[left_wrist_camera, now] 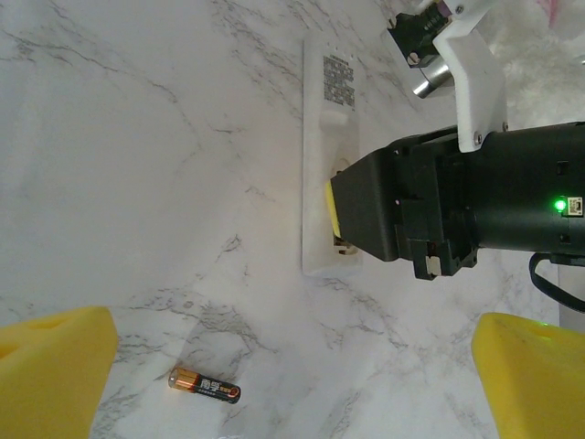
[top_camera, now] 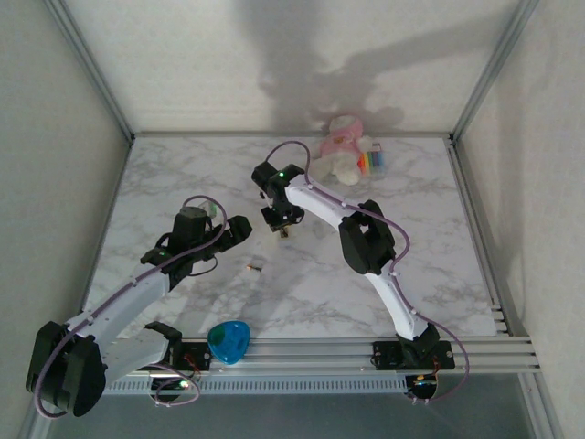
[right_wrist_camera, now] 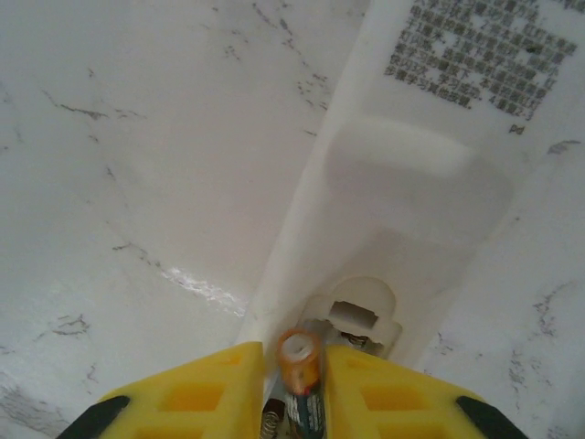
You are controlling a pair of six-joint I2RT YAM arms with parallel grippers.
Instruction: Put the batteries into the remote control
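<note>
- A white marble-patterned desk [top_camera: 430, 274] carries everything, with grey walls on three sides and a metal rail along its near edge.
- The right arm, white with black joints, reaches from the near right corner to about the middle of the desk. Its claw [top_camera: 281, 227] [right_wrist_camera: 297, 361] points down at one end of the remote and is clenched on a battery, which sits between the yellow pads [right_wrist_camera: 196, 393].
- The left arm, white and black, stretches from the near left corner towards the middle. Its claw [top_camera: 239, 229] [left_wrist_camera: 292, 325] is released: the two yellow pads [left_wrist_camera: 55, 366] stand wide apart with nothing between them.
- A pink and white plush toy [top_camera: 343, 151] lies at the far edge, right of the middle.
- The slim white bar-shaped remote control [left_wrist_camera: 329, 119] [right_wrist_camera: 430, 174] lies flat near the middle of the desk. Its back faces up, showing a block of small print. The battery bay at its end beneath the right claw is open, and a coil spring shows there.
- A teal rounded plastic piece [top_camera: 228, 341] sits on the near edge rail, between the arm bases and closer to the left one.
- A small rainbow-striped item [top_camera: 372, 163] touches the plush toy on its right side.
- A small orange-ended battery [right_wrist_camera: 300, 349] is held upright in the right claw, just over the open bay.
- A second small battery, dark with an orange end [top_camera: 255, 267] [left_wrist_camera: 205, 386], lies on its side on the bare desk. It is apart from the remote, on the side towards the near edge.
</note>
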